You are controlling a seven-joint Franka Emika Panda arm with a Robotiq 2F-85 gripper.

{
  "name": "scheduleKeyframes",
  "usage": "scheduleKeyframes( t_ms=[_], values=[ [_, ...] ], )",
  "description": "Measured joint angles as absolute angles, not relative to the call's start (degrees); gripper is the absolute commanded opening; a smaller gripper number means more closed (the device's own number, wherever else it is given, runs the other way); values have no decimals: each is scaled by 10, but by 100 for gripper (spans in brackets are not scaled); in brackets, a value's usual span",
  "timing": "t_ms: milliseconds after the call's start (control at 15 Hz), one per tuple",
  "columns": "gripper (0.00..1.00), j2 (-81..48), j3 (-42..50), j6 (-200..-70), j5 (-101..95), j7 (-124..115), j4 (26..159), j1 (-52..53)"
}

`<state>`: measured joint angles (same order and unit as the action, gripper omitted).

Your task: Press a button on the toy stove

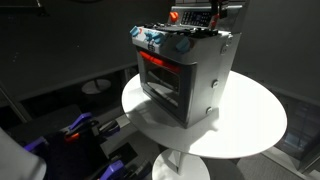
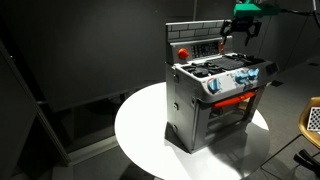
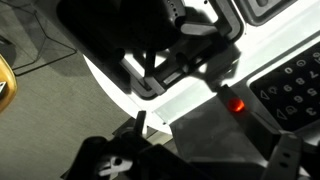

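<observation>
The toy stove [image 1: 190, 80] is a boxy silver-grey oven with a dark front window, a red handle across its top, and blue and red knobs, and it stands on a round white table [image 1: 250, 125]. It shows in both exterior views [image 2: 200, 105]. My gripper [image 1: 195, 15] hovers just above the raised back panel, near its right end [image 2: 243, 28], with its fingers spread and nothing between them. In the wrist view the dark fingers [image 3: 215, 140] frame the grey panel top, and a small glowing red button [image 3: 235, 104] lies just ahead of them.
The table edge [image 2: 140, 130] curves close around the stove. Dark curtains surround the scene. A smaller round table [image 1: 97, 87] stands behind, blue and red gear [image 1: 80, 130] lies low on the floor, and a wooden chair [image 2: 312, 120] is at the side.
</observation>
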<state>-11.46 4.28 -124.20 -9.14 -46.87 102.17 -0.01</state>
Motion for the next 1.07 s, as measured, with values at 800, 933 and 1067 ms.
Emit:
scheduleKeyframes(
  t_ms=[800, 933, 1067],
  values=[
    [100, -118, 43, -1244, -47, -432, 1016, -2],
    [100, -110, 38, -1228, -19, -401, 1017, -1],
    [100, -97, 32, -1200, 2, -374, 1019, 1]
  ],
)
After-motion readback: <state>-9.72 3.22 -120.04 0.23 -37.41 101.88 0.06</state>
